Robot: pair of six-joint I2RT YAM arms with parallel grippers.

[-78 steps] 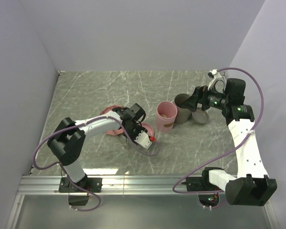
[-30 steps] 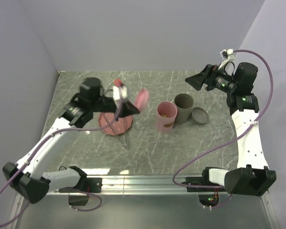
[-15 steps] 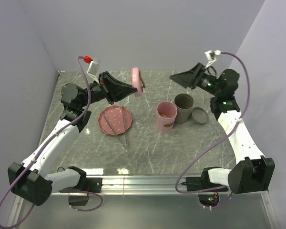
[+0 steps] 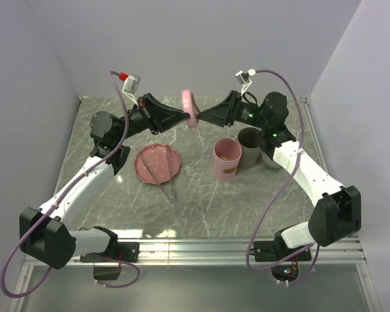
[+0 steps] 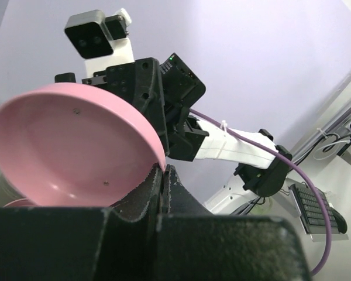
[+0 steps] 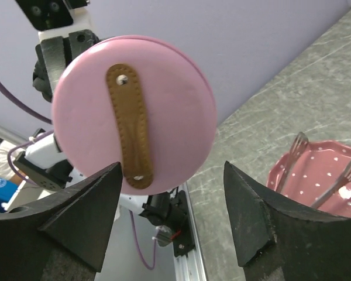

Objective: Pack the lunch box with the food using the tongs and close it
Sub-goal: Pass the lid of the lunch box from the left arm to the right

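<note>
Only right wrist view and top external view show brown strap (image 6: 128, 126) on pink lid (image 6: 176, 105).

The left arm (image 4: 84, 182) and right arm (image 4: 305, 172) are held high and stretched toward each other, meeting at the pink lid (image 4: 190, 108). The left pincer (image 4: 182, 117), on the lid's left, is clamped tight on its rim. The right pincer (image 4: 203, 117), just right of the lid, faces its strapped side with jaws spread apart.
</note>
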